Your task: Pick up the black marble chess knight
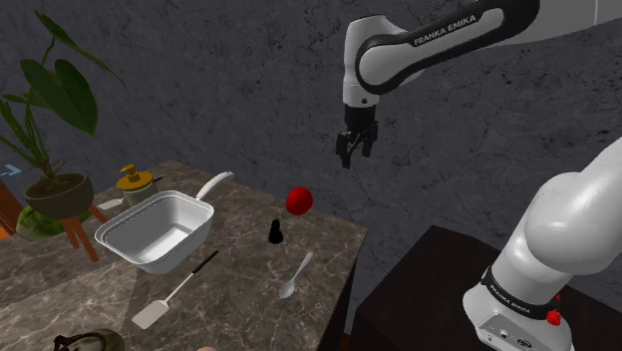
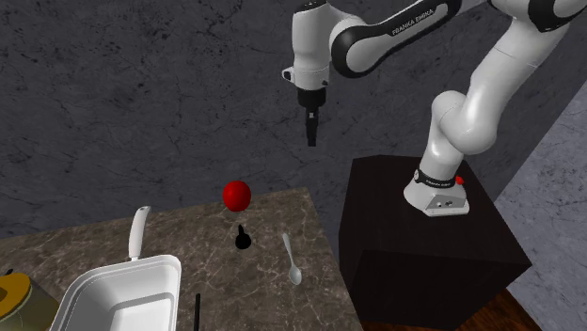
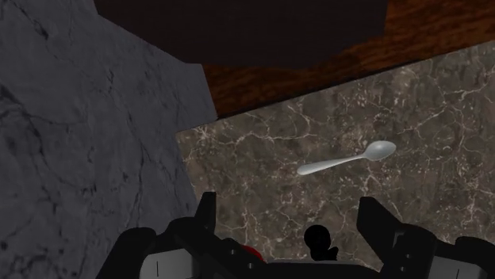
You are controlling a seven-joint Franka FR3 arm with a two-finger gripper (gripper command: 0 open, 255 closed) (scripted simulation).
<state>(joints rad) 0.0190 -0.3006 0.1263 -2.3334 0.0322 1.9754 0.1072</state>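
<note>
Overhead, end effector (image 1: 356, 152) spread apart, brown marble counter (image 1: 244, 299), black knight (image 1: 276, 231), mottled grey wall (image 1: 229, 90).

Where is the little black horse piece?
In the shoulder view the black chess knight stands on the marbled counter near its right edge, between the red round thing and the spoon.

White Franka arm (image 1: 563, 224), dark joints, black 2-finger gripper (image 1: 356, 155)
</note>
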